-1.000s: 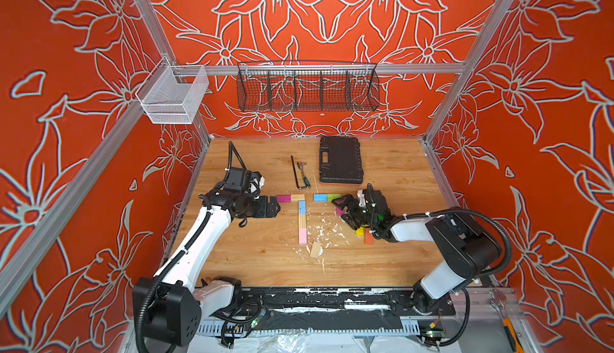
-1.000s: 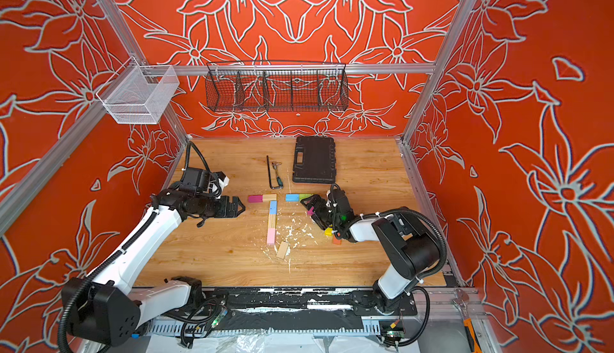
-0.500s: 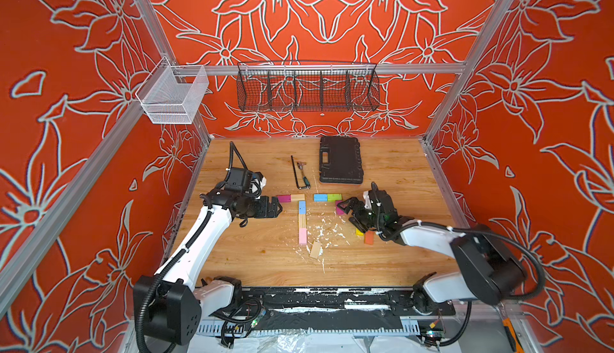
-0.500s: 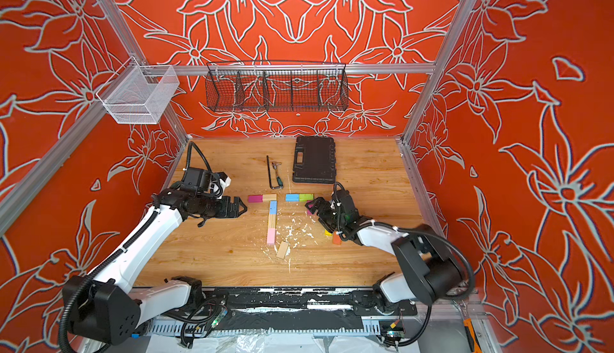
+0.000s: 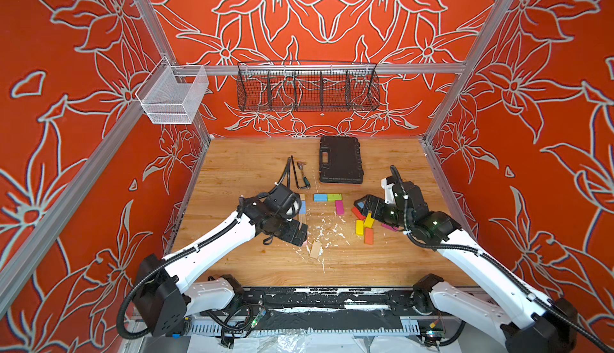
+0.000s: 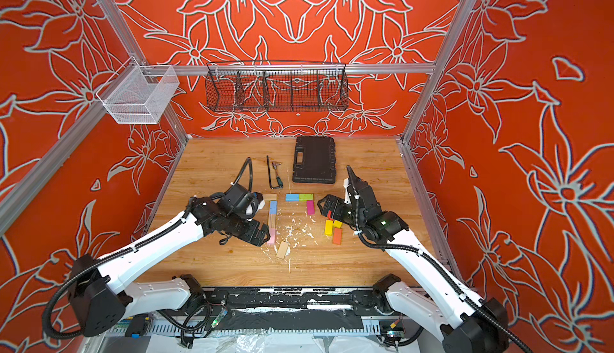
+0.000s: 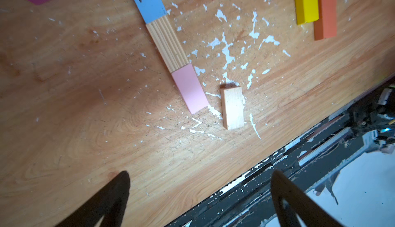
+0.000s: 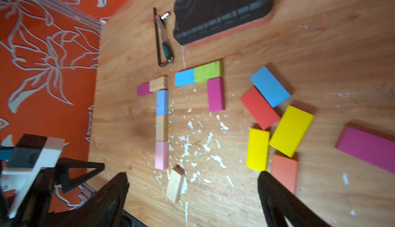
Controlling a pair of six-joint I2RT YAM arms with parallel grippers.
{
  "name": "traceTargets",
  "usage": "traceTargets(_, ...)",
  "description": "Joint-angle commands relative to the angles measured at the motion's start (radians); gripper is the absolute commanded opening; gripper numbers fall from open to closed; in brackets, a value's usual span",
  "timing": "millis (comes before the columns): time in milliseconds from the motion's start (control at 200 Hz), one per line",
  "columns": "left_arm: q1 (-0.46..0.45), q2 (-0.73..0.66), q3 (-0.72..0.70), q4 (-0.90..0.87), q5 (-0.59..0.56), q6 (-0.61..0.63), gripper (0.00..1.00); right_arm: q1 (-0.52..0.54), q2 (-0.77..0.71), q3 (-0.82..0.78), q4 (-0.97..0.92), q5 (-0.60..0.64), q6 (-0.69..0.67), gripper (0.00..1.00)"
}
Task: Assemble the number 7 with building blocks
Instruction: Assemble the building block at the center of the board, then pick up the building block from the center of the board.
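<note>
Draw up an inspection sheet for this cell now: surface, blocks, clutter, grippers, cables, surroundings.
Surface: wooden tabletop, speckled with white flecks.
Job's things: five-block 7 laid flat; a three-block corner beside it; loose blocks near the right gripper; one plain wood block apart.
Clutter: black case and hex key at the back.
Grippers: left gripper and right gripper above the table, jaws open, holding nothing.
Cables: black conduit runs along each arm; none seen lying on the blocks.
Surroundings: orange floral walls; wire basket and white mesh basket hang on the frame.
</note>
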Motion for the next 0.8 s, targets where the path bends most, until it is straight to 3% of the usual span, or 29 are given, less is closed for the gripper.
traceTargets(0, -0.069, 0.081, 0.045, -0.036, -0.057, -0.076, 0.96, -0.008, -0.013, -0.003, -0.102, 0.031, -0.076, 0.96)
traceTargets(365, -0.2, 0.371, 0.182, -0.03, -0.069, -0.137, 0.78, -0.041, 0.115, 0.126, -0.169, 0.022, -0.211, 0.92)
traceTargets(460, -0.231, 0.428, 0.22, -0.032, -0.088, -0.167, 0.77, -0.047, 0.107, 0.116, -0.16, -0.002, -0.201, 0.91)
traceTargets(796, -0.265, 0.49, 0.214, 0.008, -0.118, -0.247, 0.67, -0.086, 0.075, 0.083, -0.149, -0.036, -0.192, 0.88)
